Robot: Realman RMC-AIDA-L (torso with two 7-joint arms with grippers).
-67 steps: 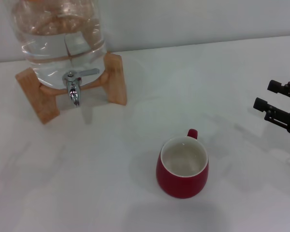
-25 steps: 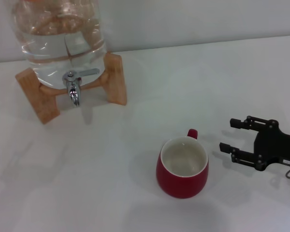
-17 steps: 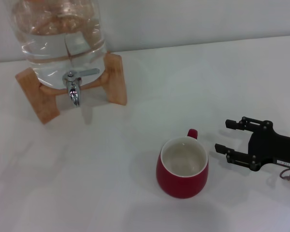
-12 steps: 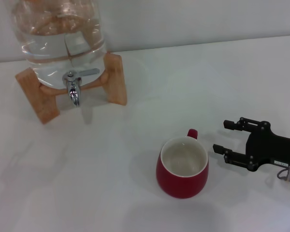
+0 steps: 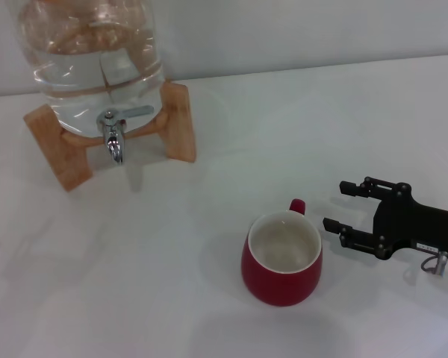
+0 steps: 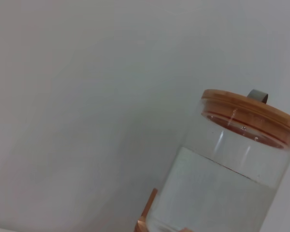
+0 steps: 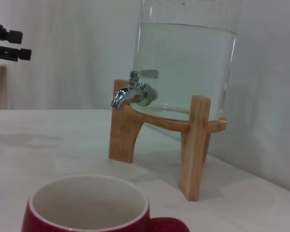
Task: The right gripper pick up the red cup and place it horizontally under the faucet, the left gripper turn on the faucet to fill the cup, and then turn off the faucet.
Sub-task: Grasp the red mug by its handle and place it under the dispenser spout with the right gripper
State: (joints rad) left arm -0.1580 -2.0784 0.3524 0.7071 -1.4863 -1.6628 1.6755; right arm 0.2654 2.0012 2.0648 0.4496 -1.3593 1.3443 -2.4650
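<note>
The red cup (image 5: 282,259) stands upright on the white table, cream inside showing, its small handle (image 5: 297,206) pointing away from me. My right gripper (image 5: 334,205) is open just right of the cup, level with the handle and apart from it, holding nothing. The chrome faucet (image 5: 113,139) juts from the glass jar (image 5: 89,60) at the far left, lever sideways, no water running. The right wrist view has the cup (image 7: 87,209) close by, with the faucet (image 7: 133,92) beyond. My left gripper (image 7: 7,43) hangs far off there, away from the faucet.
The jar rests on a wooden stand (image 5: 179,123) near the back wall. The left wrist view looks at the jar (image 6: 227,183), with its wooden lid (image 6: 249,116), part full of water. White tabletop (image 5: 172,246) lies between stand and cup.
My right gripper has come in from the far right and lower toward the cup, edging left over the last second. The cup and faucet have not moved.
</note>
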